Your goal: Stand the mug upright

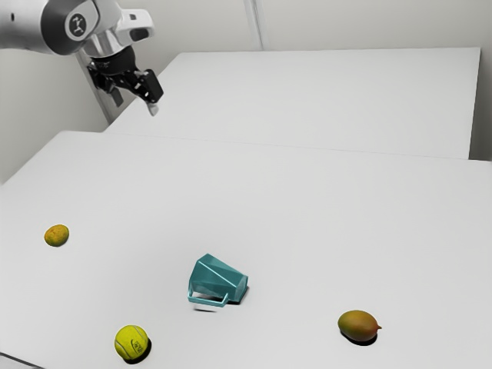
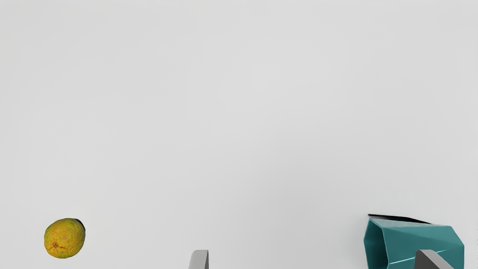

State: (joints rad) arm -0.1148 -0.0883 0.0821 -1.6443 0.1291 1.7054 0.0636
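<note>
Mug (image 1: 219,277) and gripper (image 1: 135,103) are well apart. We hold our gripper high above the white table (image 1: 307,200), near the exterior view's upper left, with its two fingers spread wide and nothing in its hold. In the wrist view one fingertip (image 2: 429,259) crosses our sight of the mug, but it does not touch it.

Our teal mug lies on its side on the table, around the middle of the exterior view and toward its near part. Its mouth faces roughly toward the exterior view's left, its base toward the right, and its handle (image 1: 207,300) points toward that camera. We see its sides as flat, angled faces.

Out past the other finger, in the wrist view, we see a small yellow-orange fruit (image 2: 64,239). In the exterior view it sits at the left, well apart from the mug. A yellow-green tennis ball (image 1: 131,342) rests nearer to that camera, left of the mug. To the mug's right there, we have a green and orange fruit with a pointed tip (image 1: 357,325). Beyond the table's far edge stretches another white surface (image 1: 307,100), with pale walls behind.
</note>
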